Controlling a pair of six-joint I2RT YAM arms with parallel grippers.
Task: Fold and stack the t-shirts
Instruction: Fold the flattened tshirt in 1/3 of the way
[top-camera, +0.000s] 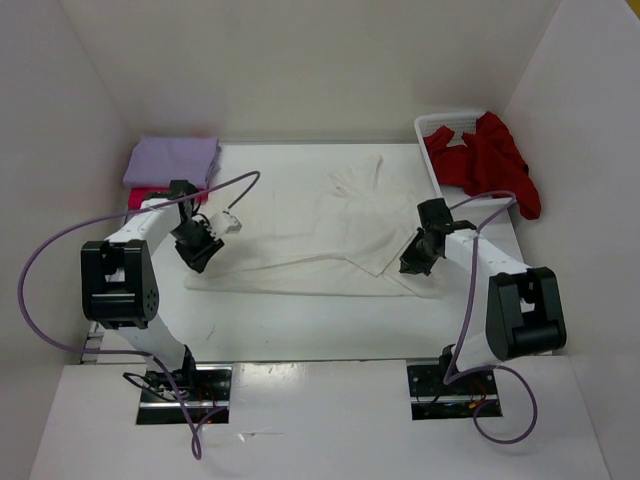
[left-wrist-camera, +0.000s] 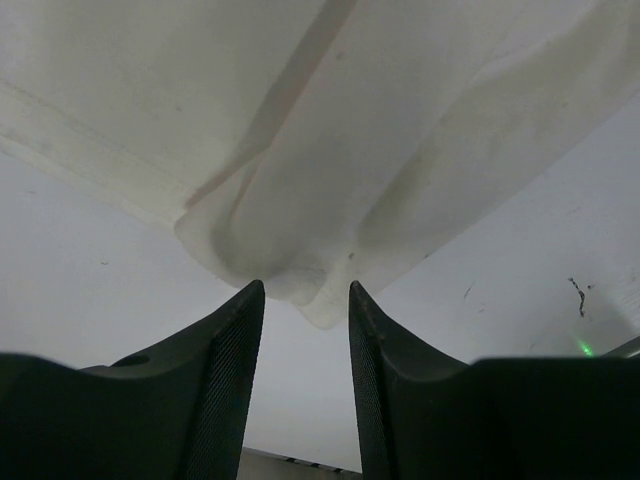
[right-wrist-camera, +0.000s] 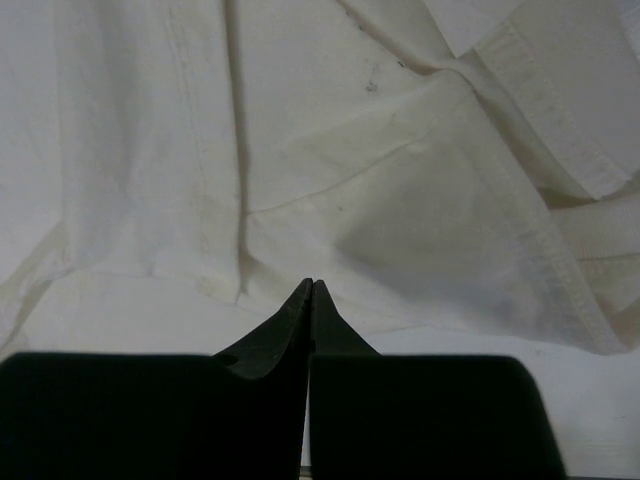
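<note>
While cream t-shirt (top-camera: 320, 225) lies spread mid-table (top-camera: 300, 320), long axis left-right, left gripper (left-wrist-camera: 305, 290) stands half-open, shirt's left corner just ahead of tips. Right gripper (right-wrist-camera: 311, 285) fully closed at near right hem; pinch on cloth not confirmable. Each arm nearest own end.

White table (top-camera: 300, 320): cream t-shirt (top-camera: 320, 220) spread mid-table, pink t-shirt (top-camera: 140, 197) far-left corner (lavender one (top-camera: 172, 160) atop it), basket (top-camera: 445, 122) far-right w/ 1 red shirt (top-camera: 490, 160).
</note>
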